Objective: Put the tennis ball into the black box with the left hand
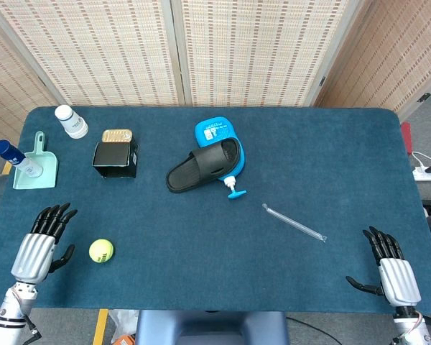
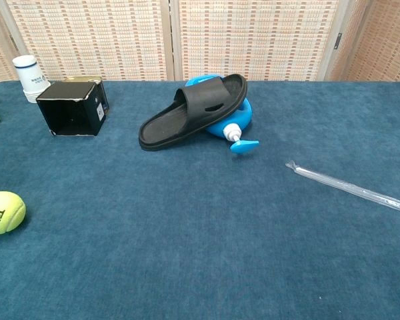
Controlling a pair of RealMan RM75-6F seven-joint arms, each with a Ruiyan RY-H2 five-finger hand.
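Observation:
A yellow-green tennis ball lies on the blue table near its front left; in the chest view the tennis ball sits at the left edge. The black box stands further back, open side toward the front, also seen as the black box. My left hand hovers just left of the ball, fingers apart, holding nothing. My right hand hovers at the front right, open and empty. Neither hand shows in the chest view.
A black slipper leans on a blue bottle mid-table. A clear plastic tube lies to the right. A stack of white paper cups, a tin, and a green dustpan with a blue-capped bottle sit back left.

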